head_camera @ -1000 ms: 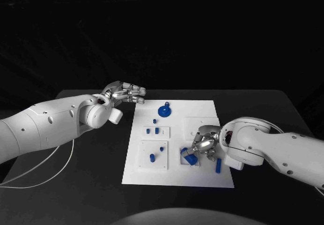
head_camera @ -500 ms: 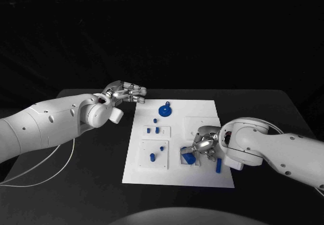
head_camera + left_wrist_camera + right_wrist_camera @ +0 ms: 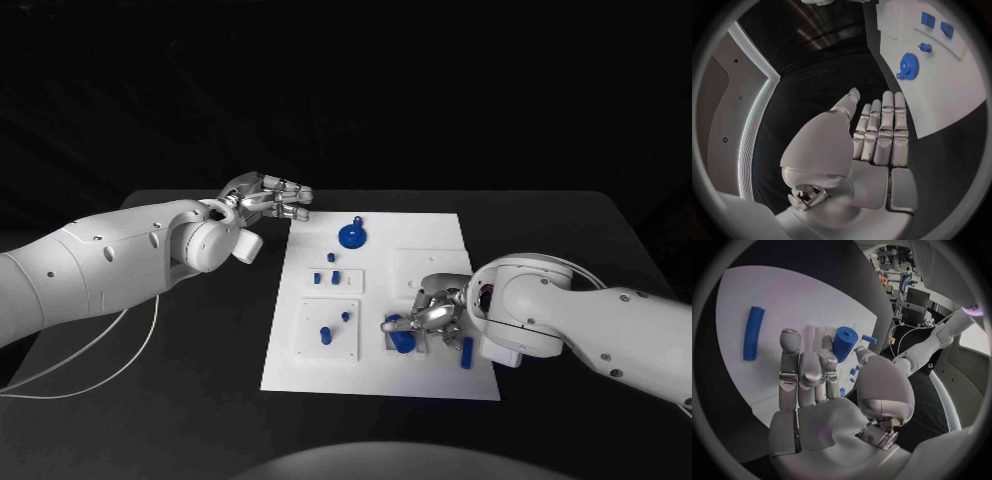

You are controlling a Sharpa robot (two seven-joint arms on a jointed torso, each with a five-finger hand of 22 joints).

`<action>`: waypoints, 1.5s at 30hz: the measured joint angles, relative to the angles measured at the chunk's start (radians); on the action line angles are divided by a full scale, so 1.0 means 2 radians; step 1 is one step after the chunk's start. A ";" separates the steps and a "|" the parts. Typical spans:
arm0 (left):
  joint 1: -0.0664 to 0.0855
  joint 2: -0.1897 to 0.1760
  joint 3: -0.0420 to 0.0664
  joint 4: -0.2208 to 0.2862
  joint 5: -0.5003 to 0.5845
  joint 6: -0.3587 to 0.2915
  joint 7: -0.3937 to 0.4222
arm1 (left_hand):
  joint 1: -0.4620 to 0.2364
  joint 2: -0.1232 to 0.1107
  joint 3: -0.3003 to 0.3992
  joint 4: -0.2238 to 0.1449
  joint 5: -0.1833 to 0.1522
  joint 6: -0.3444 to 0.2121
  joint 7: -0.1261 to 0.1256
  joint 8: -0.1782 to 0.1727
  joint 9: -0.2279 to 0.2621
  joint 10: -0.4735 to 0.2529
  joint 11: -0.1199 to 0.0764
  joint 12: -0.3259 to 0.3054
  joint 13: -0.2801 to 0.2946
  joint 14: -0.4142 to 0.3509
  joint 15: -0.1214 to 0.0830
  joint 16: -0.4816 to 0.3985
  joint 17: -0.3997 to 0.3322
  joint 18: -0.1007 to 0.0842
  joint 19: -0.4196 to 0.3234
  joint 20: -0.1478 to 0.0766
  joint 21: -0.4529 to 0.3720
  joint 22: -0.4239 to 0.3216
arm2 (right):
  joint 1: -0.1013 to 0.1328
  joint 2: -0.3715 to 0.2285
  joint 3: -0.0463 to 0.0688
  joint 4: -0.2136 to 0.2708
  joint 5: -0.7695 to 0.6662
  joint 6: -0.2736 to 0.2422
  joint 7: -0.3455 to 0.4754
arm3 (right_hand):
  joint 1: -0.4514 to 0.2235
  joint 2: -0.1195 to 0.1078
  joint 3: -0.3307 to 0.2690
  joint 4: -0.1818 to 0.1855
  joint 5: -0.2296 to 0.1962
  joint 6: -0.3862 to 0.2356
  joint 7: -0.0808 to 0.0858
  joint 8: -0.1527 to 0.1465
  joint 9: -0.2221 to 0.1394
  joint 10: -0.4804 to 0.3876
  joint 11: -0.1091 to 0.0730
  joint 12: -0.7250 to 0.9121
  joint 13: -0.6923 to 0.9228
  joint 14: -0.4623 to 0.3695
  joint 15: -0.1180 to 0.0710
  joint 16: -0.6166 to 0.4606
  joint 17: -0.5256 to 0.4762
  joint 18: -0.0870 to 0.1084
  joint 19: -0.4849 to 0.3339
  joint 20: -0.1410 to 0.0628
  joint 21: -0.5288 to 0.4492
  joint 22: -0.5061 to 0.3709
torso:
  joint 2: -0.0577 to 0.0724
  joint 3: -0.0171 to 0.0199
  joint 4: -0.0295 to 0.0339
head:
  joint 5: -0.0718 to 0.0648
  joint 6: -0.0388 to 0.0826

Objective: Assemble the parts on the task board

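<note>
The white task board (image 3: 433, 245) lies in the middle of the black table. My right hand (image 3: 437, 312) is low over its near right part and pinches a blue cylinder (image 3: 402, 340) between thumb and fingers; the right wrist view shows the cylinder (image 3: 844, 343) upright at the fingertips. A blue bar (image 3: 467, 352) lies on the board just right of that hand, and appears again (image 3: 753, 333) in the wrist view. My left hand (image 3: 268, 199) hovers off the board's far left corner with its fingers (image 3: 881, 131) stretched out and nothing in them.
A blue gear (image 3: 352, 237) sits at the board's far end, with small blue pieces (image 3: 329, 278) on an inset plate below it and two more pieces (image 3: 327, 336) on the near left plate. A white cable (image 3: 87, 355) trails on the table at the left.
My right hand has stayed almost where it was, at the cylinder. The left hand has stayed where it was.
</note>
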 measured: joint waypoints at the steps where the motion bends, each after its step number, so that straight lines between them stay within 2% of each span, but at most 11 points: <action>1: 0.000 0.000 0.000 0.000 0.000 0.000 0.000 | 0.000 0.000 0.000 0.000 0.000 0.000 0.000 0.000 0.000 0.000 0.000 0.000 0.000 0.000 0.000 0.000 0.000 0.000 0.000 0.000 0.000 0.000 | 0.000 0.000 0.000 0.001 0.000 0.000 0.000 | 0.000 0.000 -0.002 0.000 0.000 0.000 0.000 0.000 0.000 0.001 -0.001 0.000 0.000 0.000 0.000 0.000 0.000 0.000 0.000 0.000 0.000 0.000 | 0.000 0.0000 0.0000 | 0.000 0.000; 4: 0.000 0.000 0.000 0.000 0.000 0.000 0.000 | 0.000 0.000 0.000 0.000 0.000 0.000 0.000 0.000 0.000 0.000 0.000 0.000 0.000 0.000 0.000 0.000 0.000 0.000 0.000 0.000 0.000 0.000 | 0.000 -0.003 0.000 0.004 0.000 0.001 0.000 | 0.000 0.004 -0.010 0.001 0.000 0.000 0.000 0.000 0.002 0.002 -0.002 0.000 0.002 0.000 0.000 0.000 0.001 0.000 0.000 0.000 0.002 0.000 | 0.000 0.0001 -0.0001 | 0.000 0.000; 8: 0.000 -0.001 0.000 -0.001 0.000 0.000 -0.001 | 0.000 0.000 0.000 0.000 0.000 0.000 0.000 0.000 0.000 -0.003 -0.001 0.000 0.000 0.000 0.000 0.000 0.000 0.000 0.000 0.000 0.000 -0.002 | 0.000 -0.008 0.000 0.009 0.001 0.003 0.000 | 0.000 0.004 -0.010 0.001 0.000 0.002 0.002 0.000 0.003 0.002 -0.002 0.000 0.004 0.000 0.000 0.000 0.002 0.000 0.000 0.000 0.002 0.001 | 0.000 0.0003 -0.0001 | 0.000 -0.001; 10: 0.000 -0.001 0.000 -0.001 -0.001 0.001 -0.001 | 0.000 0.000 0.000 0.000 0.000 0.000 0.000 0.000 0.000 -0.004 0.000 0.000 0.000 0.000 0.000 0.000 0.000 0.000 0.000 0.000 0.000 -0.002 | 0.000 -0.010 0.000 0.012 0.002 0.003 0.000 | 0.001 0.005 -0.010 0.001 0.000 0.004 0.000 0.000 0.007 0.002 -0.002 0.000 0.005 0.000 0.000 0.001 0.003 0.000 0.000 0.000 0.005 0.002 | 0.000 0.0003 -0.0002 | 0.000 -0.001; 14: 0.000 -0.001 0.000 -0.001 -0.001 0.001 -0.002 | 0.000 0.000 0.000 0.000 0.000 0.000 0.000 0.000 0.000 -0.004 0.000 0.000 0.000 0.000 0.000 0.000 0.000 0.000 0.000 0.000 0.000 -0.002 | 0.000 -0.018 0.000 0.017 0.005 0.006 0.000 | 0.002 0.007 -0.010 0.001 0.000 0.009 0.000 0.000 0.034 0.003 -0.003 0.000 0.009 0.000 0.000 0.002 0.004 0.000 0.000 0.000 0.005 0.002 | 0.000 0.0002 -0.0003 | 0.000 -0.001; 18: 0.000 -0.001 0.000 -0.001 -0.001 0.001 -0.002 | 0.000 0.000 0.000 0.000 0.000 0.000 0.000 0.000 0.000 -0.004 0.000 0.000 0.000 0.000 0.000 0.000 0.000 0.000 0.000 0.000 0.000 -0.002 | 0.000 -0.023 0.000 0.022 0.008 0.008 0.000 | 0.002 0.007 -0.010 0.001 0.000 0.009 0.000 0.000 0.047 0.005 -0.002 -0.002 0.011 0.000 0.000 0.002 0.005 0.000 0.000 0.000 0.005 0.003 | 0.000 0.0002 -0.0003 | -0.001 0.000; 22: 0.000 -0.001 0.000 -0.001 -0.002 0.001 -0.003 | 0.000 0.000 0.000 0.000 0.000 0.000 0.000 0.000 0.000 -0.004 0.000 0.000 0.000 0.000 0.000 0.000 0.000 0.000 0.000 0.000 0.000 -0.002 | 0.000 -0.030 0.000 0.027 0.014 0.013 0.000 | 0.020 0.013 -0.007 -0.003 0.000 0.009 0.000 0.000 0.051 0.005 -0.002 -0.002 0.012 0.000 0.000 0.002 0.005 0.000 0.000 0.000 0.005 0.003 | 0.000 0.0001 -0.0002 | -0.001 0.000; 26: 0.000 -0.001 0.000 -0.001 -0.002 0.001 -0.003 | 0.000 0.000 0.000 0.000 0.000 0.000 0.000 0.000 0.000 -0.004 0.000 0.000 0.000 0.000 0.000 0.000 0.000 0.000 0.000 0.000 0.000 -0.002 | 0.000 -0.037 0.001 0.031 0.023 0.019 0.001 | 0.040 0.016 -0.005 -0.015 0.000 0.009 0.000 0.000 0.055 0.007 -0.003 -0.002 0.015 0.000 0.000 0.002 0.005 0.000 0.000 0.000 0.005 0.003 | 0.000 0.0000 -0.0001 | -0.001 0.001; 30: 0.000 -0.001 0.000 -0.001 -0.002 0.001 -0.003 | 0.000 0.000 0.000 0.000 0.000 0.000 0.000 0.000 0.000 -0.004 0.000 0.000 0.000 0.000 0.000 0.000 0.000 0.000 0.000 0.000 0.000 -0.002 | 0.000 -0.043 0.001 0.032 0.031 0.026 0.004 | 0.040 0.016 -0.005 -0.025 0.000 0.009 0.000 0.000 0.060 0.007 -0.003 -0.002 0.016 0.000 0.000 0.002 0.005 0.000 0.000 0.000 0.005 0.003 | 0.000 0.0000 -0.0001 | -0.001 0.001; 40: 0.000 -0.002 -0.001 -0.001 -0.002 0.002 -0.004 | 0.000 0.000 0.000 0.000 0.000 0.000 0.000 0.000 0.000 -0.004 0.000 0.000 0.000 0.000 0.000 0.000 0.000 0.000 0.000 0.000 0.000 -0.002 | 0.000 -0.050 0.002 0.033 0.044 0.040 0.013 | 0.040 0.016 -0.004 -0.031 0.000 0.009 0.000 0.000 0.072 0.007 -0.003 -0.002 0.017 0.000 0.000 0.002 0.005 0.000 0.000 0.000 0.005 0.003 | 0.000 0.0000 0.0000 | 0.000 0.002; 45: 0.000 -0.002 -0.001 -0.001 -0.002 0.002 -0.004 | 0.000 0.000 -0.001 0.001 0.000 0.000 0.000 0.000 0.000 -0.004 0.000 0.000 0.000 0.000 0.000 0.000 0.000 0.000 0.000 0.000 0.003 -0.005 | 0.000 -0.050 0.002 0.033 0.048 0.043 0.016 | 0.033 0.026 -0.004 -0.031 0.000 0.009 0.000 0.000 0.075 0.007 -0.003 -0.002 0.017 0.000 0.000 0.002 0.005 0.000 0.000 0.000 0.005 0.004 | 0.000 -0.0002 0.0000 | 0.000 0.001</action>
